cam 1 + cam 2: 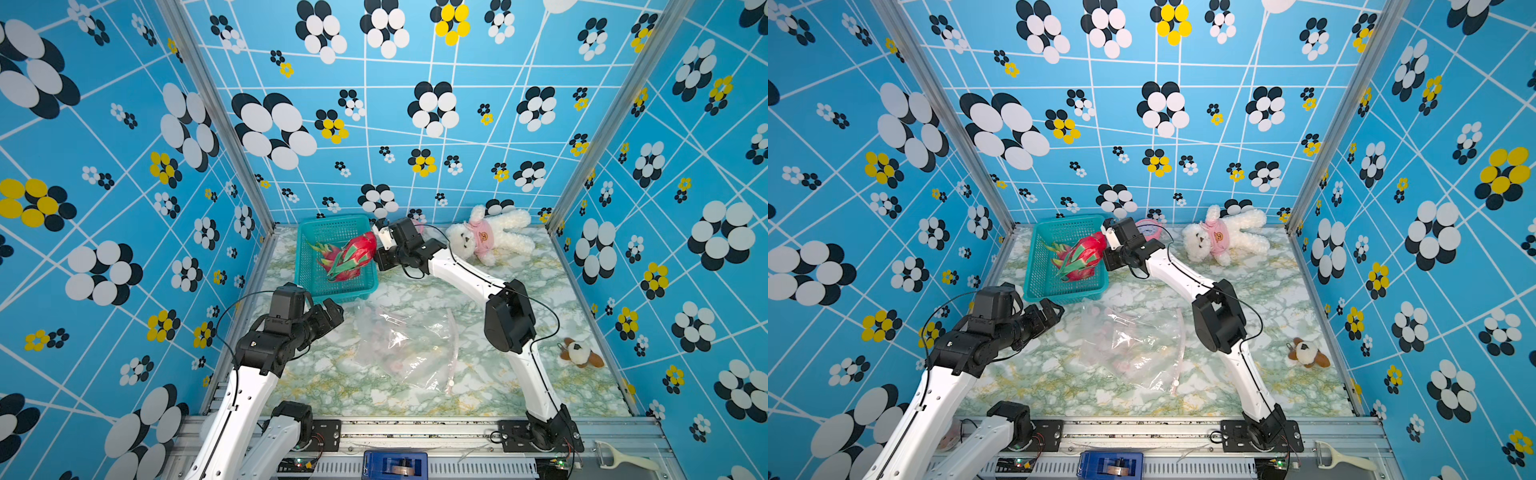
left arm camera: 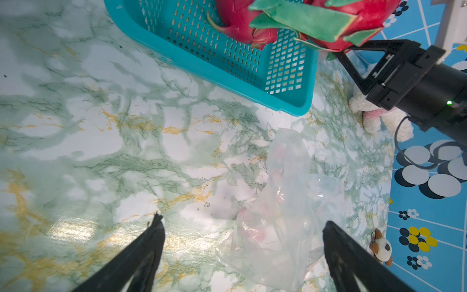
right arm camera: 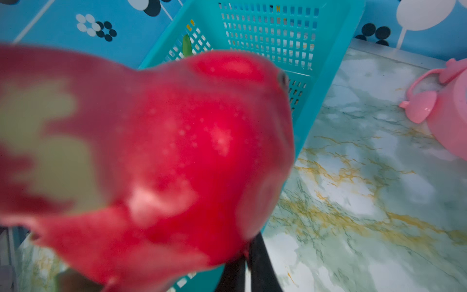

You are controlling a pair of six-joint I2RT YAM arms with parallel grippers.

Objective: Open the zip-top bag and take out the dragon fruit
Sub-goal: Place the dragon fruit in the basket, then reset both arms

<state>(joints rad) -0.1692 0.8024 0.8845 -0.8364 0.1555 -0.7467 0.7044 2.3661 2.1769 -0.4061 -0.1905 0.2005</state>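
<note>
**A:** Where do we find the dragon fruit [image 1: 347,255]?

**B:** One is in the teal basket [image 1: 320,226], and another is held above it. The right end effector [image 1: 377,248] grips that second one.

**A:** And the zip-top bag [image 1: 409,345]?

**B:** We see it crumpled on the counter [image 1: 457,291], near the basket's front side.

**A:** The left end effector [image 2: 242,222]?

**B:** It is spread wide and holds nothing, by the basket's front corner.
</note>
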